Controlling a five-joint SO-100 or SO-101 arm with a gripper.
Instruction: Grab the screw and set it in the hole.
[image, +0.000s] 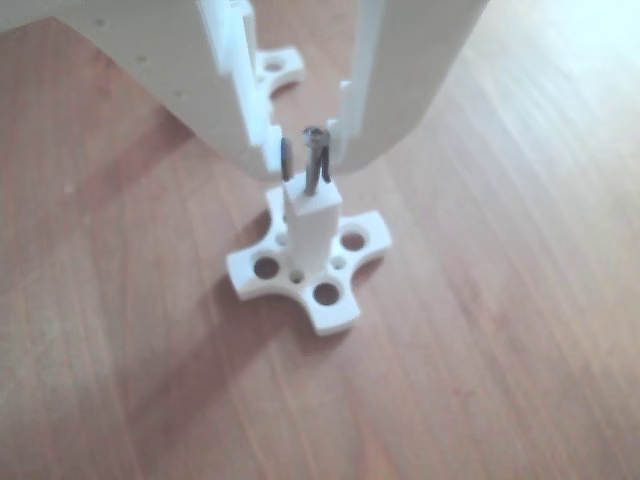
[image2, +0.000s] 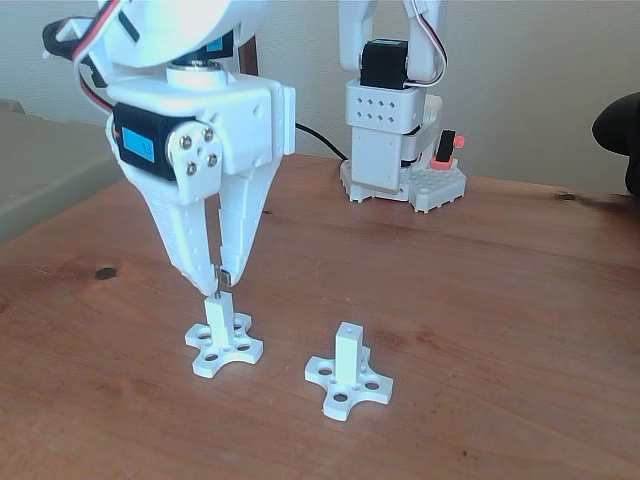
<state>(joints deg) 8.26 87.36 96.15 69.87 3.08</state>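
The gripper (image: 305, 160) is closing on the screw (image: 316, 160), tip in the hole (image: 311, 193) at twelve o'clock on the post (image: 312, 228). A crooked screw could jam or tip out.

Reddish-brown wooden table (image2: 520, 300) with visible grain, a dark knot near its left edge; plain pale wall (image2: 540, 80) behind; soft, even daylight

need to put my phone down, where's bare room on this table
Free: the wood in front of both posts, and the right side past the second post. Crowded: around the left post under the claw closing on the screw, and by the arm base.
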